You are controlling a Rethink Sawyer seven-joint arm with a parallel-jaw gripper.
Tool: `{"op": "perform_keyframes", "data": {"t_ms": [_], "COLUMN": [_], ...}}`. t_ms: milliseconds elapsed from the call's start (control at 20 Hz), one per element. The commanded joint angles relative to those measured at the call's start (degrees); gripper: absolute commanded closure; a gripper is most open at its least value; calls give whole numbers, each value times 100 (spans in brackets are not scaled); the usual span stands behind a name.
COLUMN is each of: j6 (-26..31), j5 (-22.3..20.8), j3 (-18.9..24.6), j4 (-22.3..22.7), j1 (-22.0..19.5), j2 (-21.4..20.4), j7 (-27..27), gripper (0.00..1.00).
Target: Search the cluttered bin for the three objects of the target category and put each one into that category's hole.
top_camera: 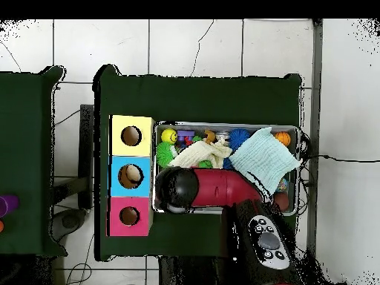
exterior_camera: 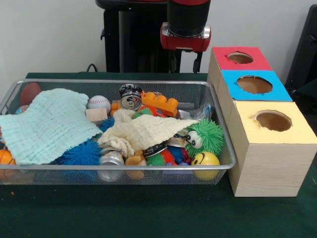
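The wire mesh bin (exterior_camera: pixel 64 168) sits on the green table, full of clutter. A pale green cloth (exterior_camera: pixel 47 124) and a cream cloth (exterior_camera: pixel 143 130) cover much of it. Showing around them are a baseball (exterior_camera: pixel 99 102), a drink can (exterior_camera: pixel 131 96), an orange toy block (exterior_camera: pixel 161 103), a green fuzzy ball with eyes (exterior_camera: pixel 205 136), a yellow smiley ball (exterior_camera: pixel 205 161) and a blue spiky ball (exterior_camera: pixel 81 153). My gripper (exterior_camera: pixel 185 67) hangs above the bin's far rim, open and empty. In the overhead view the arm (top_camera: pixel 215 189) hides it over the bin (top_camera: pixel 223 124).
Three wooden boxes with round holes stand in a row beside the bin: red top (exterior_camera: pixel 223 62), blue top (exterior_camera: pixel 233 91), yellow top (exterior_camera: pixel 247 131). In the overhead view they show left of the bin, the yellow (top_camera: pixel 119 145) farthest from the base.
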Motion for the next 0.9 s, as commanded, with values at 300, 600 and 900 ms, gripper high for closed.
{"op": "perform_keyframes", "data": {"t_ms": [300,600,900], "j6": [789,905,1448], "j5": [45,-50,-46], "j3": [255,252,220], "j4": [-1100,-1825,-2641], "j1": [21,118,254], "j2": [666,1173,1542], "j7": [130,63,58], "gripper": [0,0,0]}}
